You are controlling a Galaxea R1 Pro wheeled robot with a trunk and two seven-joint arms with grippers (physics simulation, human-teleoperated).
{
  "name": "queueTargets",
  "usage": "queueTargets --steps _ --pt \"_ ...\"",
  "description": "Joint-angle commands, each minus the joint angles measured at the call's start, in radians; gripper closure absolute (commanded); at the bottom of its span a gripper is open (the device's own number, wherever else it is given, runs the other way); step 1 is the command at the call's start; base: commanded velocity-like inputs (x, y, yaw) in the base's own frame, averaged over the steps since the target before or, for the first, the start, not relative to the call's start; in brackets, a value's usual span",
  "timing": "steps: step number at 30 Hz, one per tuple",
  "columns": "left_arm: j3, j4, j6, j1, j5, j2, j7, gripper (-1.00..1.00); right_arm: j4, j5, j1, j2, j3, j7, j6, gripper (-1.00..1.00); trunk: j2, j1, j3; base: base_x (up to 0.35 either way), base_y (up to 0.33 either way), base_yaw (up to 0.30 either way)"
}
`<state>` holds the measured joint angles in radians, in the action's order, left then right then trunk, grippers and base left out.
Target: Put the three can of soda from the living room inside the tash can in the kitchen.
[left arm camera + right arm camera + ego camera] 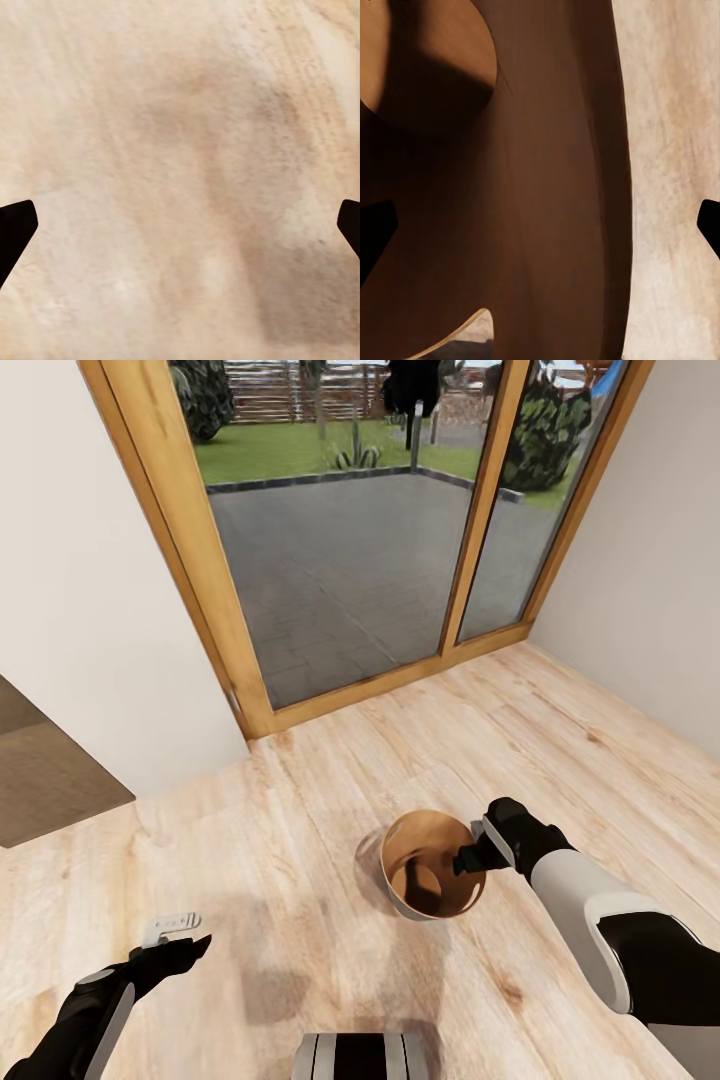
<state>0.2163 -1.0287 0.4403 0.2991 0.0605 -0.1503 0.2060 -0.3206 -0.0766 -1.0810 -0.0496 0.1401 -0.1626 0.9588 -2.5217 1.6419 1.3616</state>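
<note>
The tash can, grey outside and brown wood inside, stands upright on the light wood floor. My right gripper hangs over its right rim, open, with the rim between its fingers. In the right wrist view the right gripper looks down the bin's brown inner wall, and a handle hole opens near the rim. My left gripper hovers low over bare floor at the lower left, open and empty; in its wrist view the left gripper faces floorboards. The cans of soda are out of view.
Wood-framed glass doors stand ahead, with white walls on both sides. A brown mat lies at the left edge. My base is just below the bin. Open floor stretches to the right.
</note>
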Motion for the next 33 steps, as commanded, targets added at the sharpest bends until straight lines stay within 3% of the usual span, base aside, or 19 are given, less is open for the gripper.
queueTargets --steps 1,8,9,33 --pt "0.000 0.000 0.000 0.000 0.000 0.000 0.000 -1.00 0.000 0.000 0.000 0.000 0.000 0.000 0.000 -1.00 0.000 0.000 0.000 0.000 0.000 0.000" --pt "0.000 0.000 0.000 0.000 0.001 0.000 -0.001 -1.00 -0.001 0.000 0.005 0.000 0.000 0.000 -0.001 -1.00 0.000 0.000 0.000 0.000 0.000 0.000" --pt "0.000 -0.001 0.000 0.000 0.001 0.000 -0.001 -1.00 -0.001 0.000 0.007 0.000 0.001 0.000 -0.001 1.00 0.000 0.000 0.000 0.000 0.000 0.000" --pt "0.000 0.000 -0.001 0.000 0.001 0.000 -0.003 -1.00 -0.002 0.000 0.016 0.000 0.003 0.000 -0.008 1.00 0.000 0.000 -0.004 0.000 0.000 0.000"
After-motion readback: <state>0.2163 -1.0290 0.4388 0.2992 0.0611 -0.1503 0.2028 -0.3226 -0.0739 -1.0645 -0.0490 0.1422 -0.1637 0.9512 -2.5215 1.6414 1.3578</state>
